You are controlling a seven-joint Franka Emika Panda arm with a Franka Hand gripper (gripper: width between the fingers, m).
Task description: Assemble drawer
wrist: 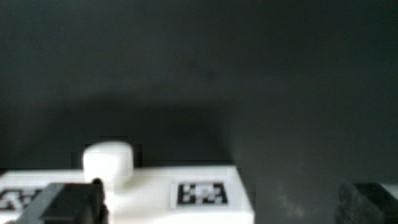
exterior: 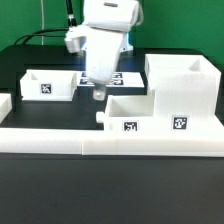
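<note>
The drawer's tall white casing (exterior: 182, 88) stands at the exterior view's right, tag on its front. One knobbed tray (exterior: 132, 110) sits beside it against the low wall, its knob (exterior: 100, 118) pointing to the exterior view's left. The second tray (exterior: 50, 84) sits at the left. My gripper (exterior: 97, 94) hangs open and empty just above the table, close behind the knobbed end of the first tray. In the wrist view the gripper (wrist: 217, 205) has its dark fingers (wrist: 63, 205) wide apart, with the knob (wrist: 107, 158) and the tray's tagged face (wrist: 201, 192) near them.
A long low white wall (exterior: 60, 138) runs across the middle of the table. The marker board (exterior: 127, 78) lies flat behind the gripper. A black cable trails at the back left. Dark table surface (wrist: 214, 80) fills most of the wrist view.
</note>
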